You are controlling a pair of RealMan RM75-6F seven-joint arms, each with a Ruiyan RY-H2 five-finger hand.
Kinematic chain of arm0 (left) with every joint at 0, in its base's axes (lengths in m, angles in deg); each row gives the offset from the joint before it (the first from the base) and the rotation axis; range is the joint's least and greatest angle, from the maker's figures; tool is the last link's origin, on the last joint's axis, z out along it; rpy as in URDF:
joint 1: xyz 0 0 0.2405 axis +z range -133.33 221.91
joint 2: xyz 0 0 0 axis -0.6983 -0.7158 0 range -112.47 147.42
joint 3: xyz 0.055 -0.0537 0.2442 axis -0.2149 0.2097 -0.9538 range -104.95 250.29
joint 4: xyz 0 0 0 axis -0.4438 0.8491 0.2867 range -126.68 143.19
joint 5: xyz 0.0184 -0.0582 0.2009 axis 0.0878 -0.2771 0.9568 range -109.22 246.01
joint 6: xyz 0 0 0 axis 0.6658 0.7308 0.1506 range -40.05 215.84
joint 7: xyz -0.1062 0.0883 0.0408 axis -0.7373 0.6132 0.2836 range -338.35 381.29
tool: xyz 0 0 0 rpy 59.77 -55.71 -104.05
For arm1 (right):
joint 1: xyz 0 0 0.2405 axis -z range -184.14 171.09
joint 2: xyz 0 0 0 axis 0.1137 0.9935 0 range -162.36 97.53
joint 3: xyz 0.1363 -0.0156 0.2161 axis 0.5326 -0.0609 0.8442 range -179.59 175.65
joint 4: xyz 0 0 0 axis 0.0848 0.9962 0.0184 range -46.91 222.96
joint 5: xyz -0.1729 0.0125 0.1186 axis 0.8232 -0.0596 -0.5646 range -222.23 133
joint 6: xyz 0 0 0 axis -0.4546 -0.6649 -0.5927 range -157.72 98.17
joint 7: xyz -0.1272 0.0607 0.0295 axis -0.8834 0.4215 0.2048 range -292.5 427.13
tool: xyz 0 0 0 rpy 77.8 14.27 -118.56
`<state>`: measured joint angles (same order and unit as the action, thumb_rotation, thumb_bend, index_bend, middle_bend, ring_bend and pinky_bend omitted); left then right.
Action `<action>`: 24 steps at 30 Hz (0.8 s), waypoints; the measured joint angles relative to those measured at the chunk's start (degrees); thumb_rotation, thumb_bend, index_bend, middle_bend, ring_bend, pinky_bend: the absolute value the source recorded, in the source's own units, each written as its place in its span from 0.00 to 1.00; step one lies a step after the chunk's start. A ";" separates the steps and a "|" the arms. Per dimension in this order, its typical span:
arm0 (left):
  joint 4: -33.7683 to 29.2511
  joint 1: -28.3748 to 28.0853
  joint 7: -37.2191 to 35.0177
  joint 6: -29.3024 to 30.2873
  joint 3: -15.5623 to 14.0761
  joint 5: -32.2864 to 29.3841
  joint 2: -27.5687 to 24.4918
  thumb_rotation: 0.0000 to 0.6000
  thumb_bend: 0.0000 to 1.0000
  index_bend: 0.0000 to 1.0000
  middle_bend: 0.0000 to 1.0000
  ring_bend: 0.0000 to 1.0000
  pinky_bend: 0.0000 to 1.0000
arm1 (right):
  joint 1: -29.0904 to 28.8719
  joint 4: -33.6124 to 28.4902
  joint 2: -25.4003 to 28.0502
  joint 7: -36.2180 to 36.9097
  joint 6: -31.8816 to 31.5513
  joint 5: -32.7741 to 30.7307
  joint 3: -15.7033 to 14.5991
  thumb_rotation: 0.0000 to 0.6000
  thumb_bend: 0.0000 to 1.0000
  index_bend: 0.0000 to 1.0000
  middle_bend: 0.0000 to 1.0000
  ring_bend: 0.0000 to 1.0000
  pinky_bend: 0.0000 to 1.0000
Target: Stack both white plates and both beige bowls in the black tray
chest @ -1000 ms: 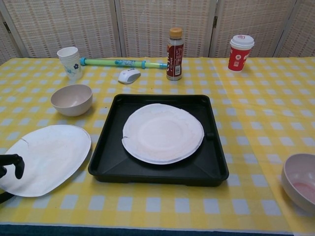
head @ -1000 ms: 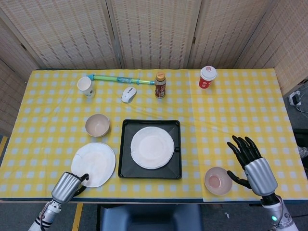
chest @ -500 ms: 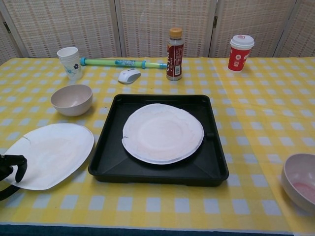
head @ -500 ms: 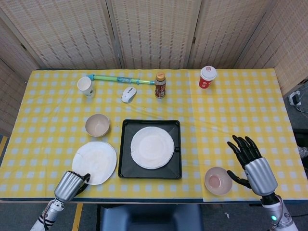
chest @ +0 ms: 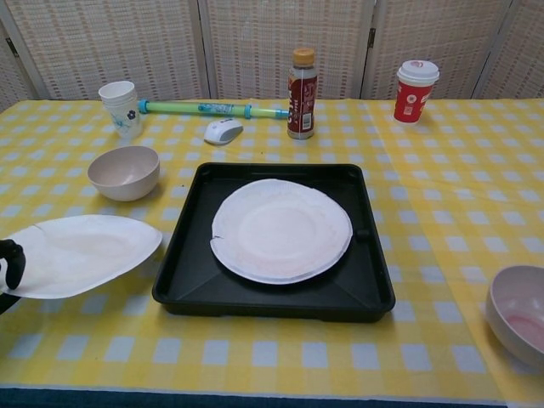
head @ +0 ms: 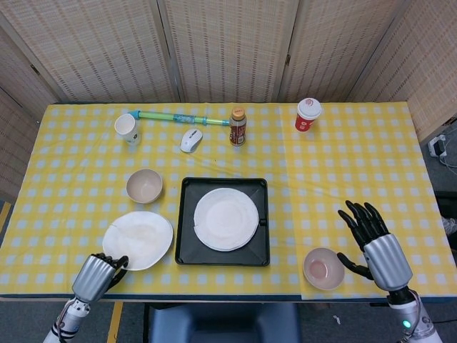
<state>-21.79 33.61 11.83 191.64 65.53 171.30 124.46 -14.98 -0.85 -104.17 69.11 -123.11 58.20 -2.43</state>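
Black tray [head: 224, 222] at table centre, holding 1 white plate [head: 226, 219] flat on its floor; same tray [chest: 274, 241] and plate [chest: 281, 229] visible in chest view, plate rim chipped at the left edge. Nothing else in the tray.

Second white plate [head: 138, 239] left of the tray, outside it, tilted: near edge raised off the yellow checked cloth [head: 343, 157], far edge close to the tray's left wall. In chest view, second plate [chest: 78, 254] seen nearly edge-on, lifted at its left end.

Left hand [head: 94, 273] at the table's near left corner, fingers curled around the near edge of the second plate, gripping it. In chest view only dark fingertips [chest: 12, 262] visible at the left frame border, at the plate rim.

Right hand [head: 373, 241] at the near right, fingers spread and extended, holding nothing. Positioned just beside 1 beige bowl [head: 323, 268]; contact with the bowl cannot be confirmed. Bowl upright, pinkish inside, empty; partly cut off at the right border in chest view [chest: 517, 312].

Other beige bowl [head: 144, 185] upright and empty, behind the tilted plate, left of the tray.

Along the far side: paper cup [head: 126, 128], green tube [head: 183, 117], white mouse [head: 191, 140], brown bottle [head: 238, 126], red cup with lid [head: 308, 114].
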 measured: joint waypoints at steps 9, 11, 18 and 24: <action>-8.00 -0.67 2.67 5.73 2.05 0.11 -3.96 1.00 0.43 0.64 1.00 1.00 1.00 | 0.59 -0.61 -0.31 -1.14 -0.62 0.46 -0.16 1.00 0.25 0.00 0.00 0.00 0.00; -10.27 -1.00 3.29 6.27 2.61 0.08 -4.94 1.00 0.43 0.64 1.00 1.00 1.00 | 0.70 -0.84 -0.38 -1.30 -0.63 0.49 -0.17 1.00 0.25 0.00 0.00 0.00 0.00; -17.89 -2.25 5.88 7.13 2.97 1.67 -7.60 1.00 0.43 0.64 1.00 1.00 1.00 | 1.15 -1.46 -0.13 -1.26 -1.37 0.47 -0.01 1.00 0.25 0.00 0.00 0.00 0.00; -24.86 -4.73 10.16 4.70 2.70 4.41 -8.56 1.00 0.43 0.64 1.00 1.00 1.00 | 1.89 -2.31 0.52 -0.82 -2.79 0.54 0.17 1.00 0.25 0.00 0.00 0.00 0.00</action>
<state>-46.65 28.88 21.99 196.34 68.23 175.72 115.90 -13.09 -3.16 -103.65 68.29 -125.90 58.74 -2.25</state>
